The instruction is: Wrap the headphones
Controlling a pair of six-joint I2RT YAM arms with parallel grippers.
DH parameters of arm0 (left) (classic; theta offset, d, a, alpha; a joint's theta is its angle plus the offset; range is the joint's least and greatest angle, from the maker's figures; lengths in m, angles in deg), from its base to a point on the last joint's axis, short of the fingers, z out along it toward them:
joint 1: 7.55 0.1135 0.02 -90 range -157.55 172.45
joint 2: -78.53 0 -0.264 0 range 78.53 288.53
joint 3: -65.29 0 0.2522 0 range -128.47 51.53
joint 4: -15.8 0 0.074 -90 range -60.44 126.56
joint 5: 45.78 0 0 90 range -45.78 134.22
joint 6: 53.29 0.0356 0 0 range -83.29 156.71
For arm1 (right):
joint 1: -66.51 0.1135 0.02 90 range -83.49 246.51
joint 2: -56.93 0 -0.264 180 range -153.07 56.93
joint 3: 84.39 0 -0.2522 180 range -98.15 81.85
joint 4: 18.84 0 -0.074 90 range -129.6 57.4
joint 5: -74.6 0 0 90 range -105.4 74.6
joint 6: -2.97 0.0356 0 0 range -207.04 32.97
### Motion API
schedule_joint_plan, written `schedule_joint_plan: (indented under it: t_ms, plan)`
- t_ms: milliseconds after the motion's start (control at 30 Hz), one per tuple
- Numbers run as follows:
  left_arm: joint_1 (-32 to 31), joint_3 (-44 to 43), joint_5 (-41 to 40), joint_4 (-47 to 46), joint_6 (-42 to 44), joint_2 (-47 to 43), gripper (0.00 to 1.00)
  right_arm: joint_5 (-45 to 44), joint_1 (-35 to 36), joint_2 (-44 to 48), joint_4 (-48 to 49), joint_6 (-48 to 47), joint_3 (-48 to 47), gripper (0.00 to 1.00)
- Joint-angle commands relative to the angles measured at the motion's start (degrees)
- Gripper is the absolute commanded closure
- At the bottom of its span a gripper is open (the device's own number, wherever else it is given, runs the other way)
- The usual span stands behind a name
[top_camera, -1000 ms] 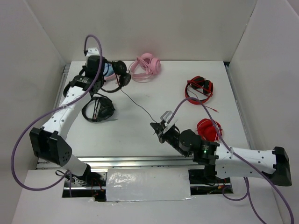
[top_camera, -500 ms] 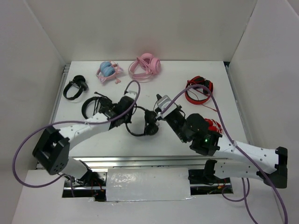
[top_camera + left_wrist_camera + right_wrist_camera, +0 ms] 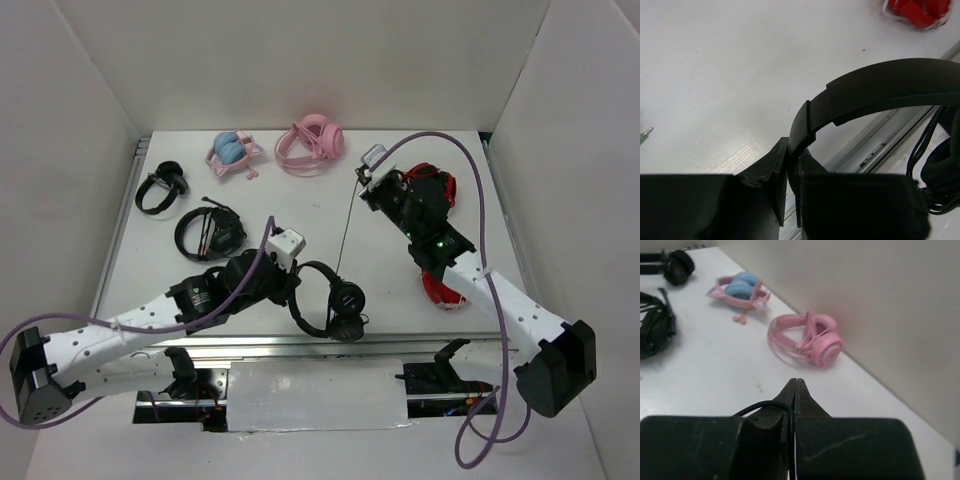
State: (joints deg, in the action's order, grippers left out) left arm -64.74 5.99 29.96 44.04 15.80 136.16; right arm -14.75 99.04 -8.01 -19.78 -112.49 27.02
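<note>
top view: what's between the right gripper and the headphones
Only the thin cable, running from the right gripper down to the headphones across the table. The top view shows it.

Seven sets of headphones are in view: six lie on one white bench [image 3: 290,200], and the left gripper holds one above it.

Three are black:
- the headphones [image 3: 347,298], slim with a long thin cable, near the middle
- a bulkier headset with a boom [image 3: 210,233], to the left
- a small black pair [image 3: 160,187], at the far left

Two are pink, both at the far edge: a pink pair with blue cups [image 3: 232,152] and an all-pink pair [image 3: 312,143].

Two are red, both on the right: a far red pair [image 3: 445,185] and a near red pair [image 3: 438,288].

Two white arms reach over the bench: the left arm [image 3: 110,335] and the right arm [image 3: 510,310].
</note>
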Motion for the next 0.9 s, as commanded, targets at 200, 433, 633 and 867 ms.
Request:
schedule_joint_plan:
  t_ms: [200, 433, 633, 867]
  plan:
    - [0.41, -7.18, 4.07, -5.43, 0.61, -8.41, 1.0, 17.55, -5.99, 1.31, 19.36, 18.31, 18.3, 1.0]
    - [9.89, -21.58, -0.58, -2.01, -5.54, -3.67, 1.0, 13.17, 0.49, 3.16, 41.57, 31.25, 35.56, 1.0]
    - [20.35, -25.12, 3.33, -3.49, -15.28, 2.48, 1.0, 1.74, 11.65, 9.21, 43.01, 32.66, 41.47, 1.0]
    - [30.45, -25.92, 5.71, -1.38, -25.58, 8.03, 1.0, -8.98, 19.93, 12.48, 36.58, 30.38, 41.65, 1.0]
